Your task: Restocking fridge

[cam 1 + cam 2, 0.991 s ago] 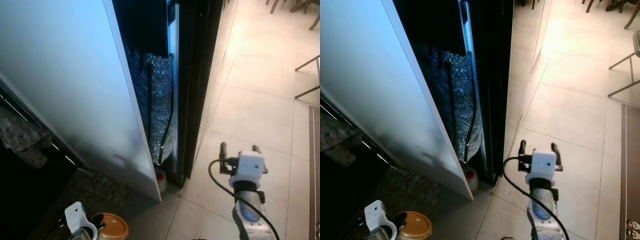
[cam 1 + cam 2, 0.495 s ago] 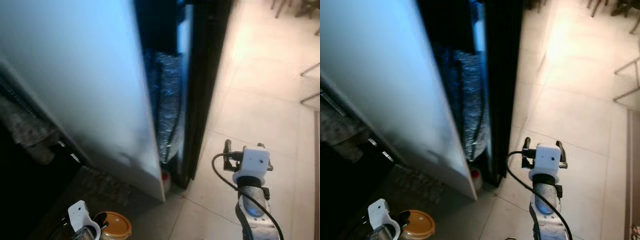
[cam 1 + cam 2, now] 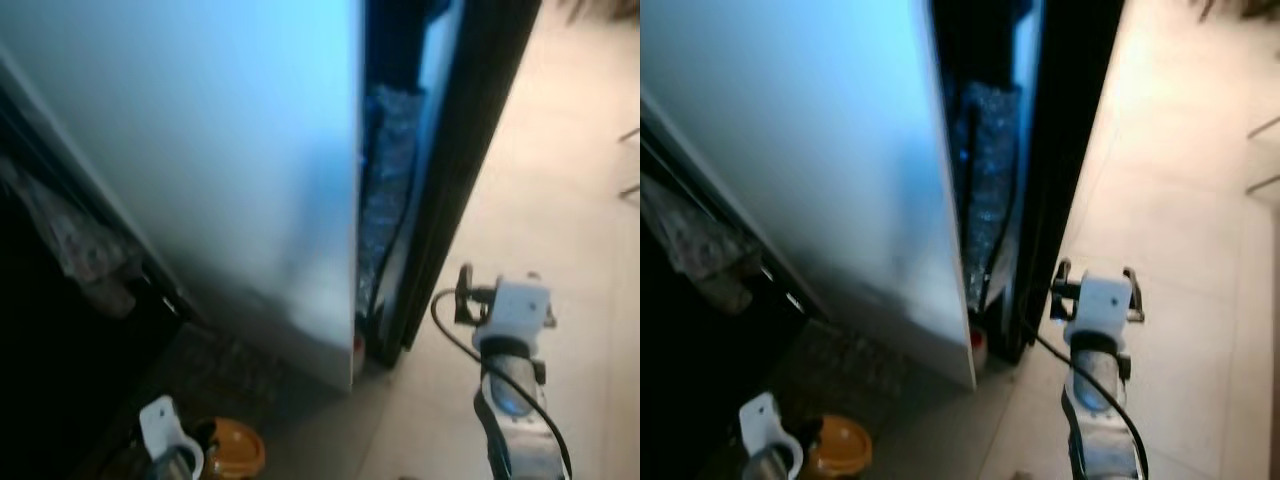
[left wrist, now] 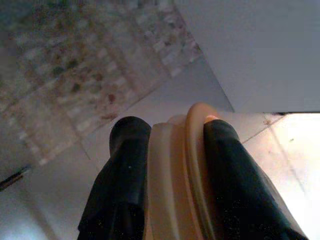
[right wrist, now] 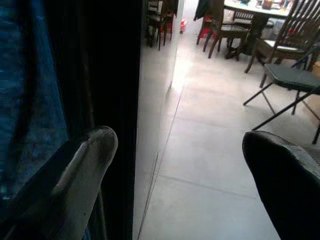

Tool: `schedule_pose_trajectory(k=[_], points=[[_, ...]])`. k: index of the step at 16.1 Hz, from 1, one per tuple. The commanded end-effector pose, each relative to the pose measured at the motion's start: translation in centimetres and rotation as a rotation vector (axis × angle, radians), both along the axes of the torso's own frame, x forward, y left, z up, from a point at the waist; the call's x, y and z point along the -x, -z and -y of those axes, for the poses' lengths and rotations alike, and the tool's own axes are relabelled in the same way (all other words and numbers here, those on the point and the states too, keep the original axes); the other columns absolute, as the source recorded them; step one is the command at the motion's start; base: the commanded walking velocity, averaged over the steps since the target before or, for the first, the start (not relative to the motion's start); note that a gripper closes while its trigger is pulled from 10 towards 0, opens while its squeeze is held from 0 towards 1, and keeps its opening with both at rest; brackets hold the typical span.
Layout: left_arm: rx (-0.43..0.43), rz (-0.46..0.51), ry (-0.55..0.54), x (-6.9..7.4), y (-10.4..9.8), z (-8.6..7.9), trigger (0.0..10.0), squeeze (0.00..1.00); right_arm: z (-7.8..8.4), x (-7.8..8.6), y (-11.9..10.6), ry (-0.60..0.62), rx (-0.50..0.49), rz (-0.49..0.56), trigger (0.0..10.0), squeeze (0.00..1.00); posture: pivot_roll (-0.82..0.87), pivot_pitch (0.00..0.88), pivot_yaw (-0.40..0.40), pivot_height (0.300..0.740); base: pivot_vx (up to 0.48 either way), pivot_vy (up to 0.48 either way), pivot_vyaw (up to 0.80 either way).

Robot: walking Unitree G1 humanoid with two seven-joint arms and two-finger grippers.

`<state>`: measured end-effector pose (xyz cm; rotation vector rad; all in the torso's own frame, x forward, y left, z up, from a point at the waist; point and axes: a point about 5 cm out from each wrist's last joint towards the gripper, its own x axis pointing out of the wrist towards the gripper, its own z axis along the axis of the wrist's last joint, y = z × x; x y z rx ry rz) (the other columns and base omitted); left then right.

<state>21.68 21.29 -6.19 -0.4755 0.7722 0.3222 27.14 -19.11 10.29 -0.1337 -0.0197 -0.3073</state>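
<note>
Tall fridge with a pale, glossy door [image 3: 220,180], standing ajar, a dark gap beside it. Round tan plastic container with an orange-brown lid [image 4: 175,175], apparently a food tub, tipped on edge low by the door's foot, pinched between black jaws.

Pale floor tiles [image 3: 1170,230] run along the right, brightly lit toward the far end. A patterned mat [image 4: 75,80] of small mottled squares lies on the floor beside a white panel. Farther off, a dining table [image 5: 260,10] stands among wooden chairs, with a folding chair [image 5: 290,82] nearer on the tiles.
</note>
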Motion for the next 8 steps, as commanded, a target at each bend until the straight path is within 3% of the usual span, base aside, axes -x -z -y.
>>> schedule_pose_trajectory(k=[1, 8], points=[[-0.02, -0.036, 0.007, 1.03, 0.47, -0.67, 10.0, 0.0, -0.48, 0.0, -0.08, -0.006, -0.016, -0.001, 10.0, 0.0, -0.13, 0.103, 0.121, 0.74, 0.0, 0.0, 0.0], [-0.027, -0.034, 0.018, 1.02, 0.44, -0.74, 10.0, 0.0, -0.42, -0.25, -0.51, 0.009, -0.021, 0.017, 10.0, 0.0, -0.13, 0.103, 0.123, 0.74, 0.0, 0.0, 0.0]])
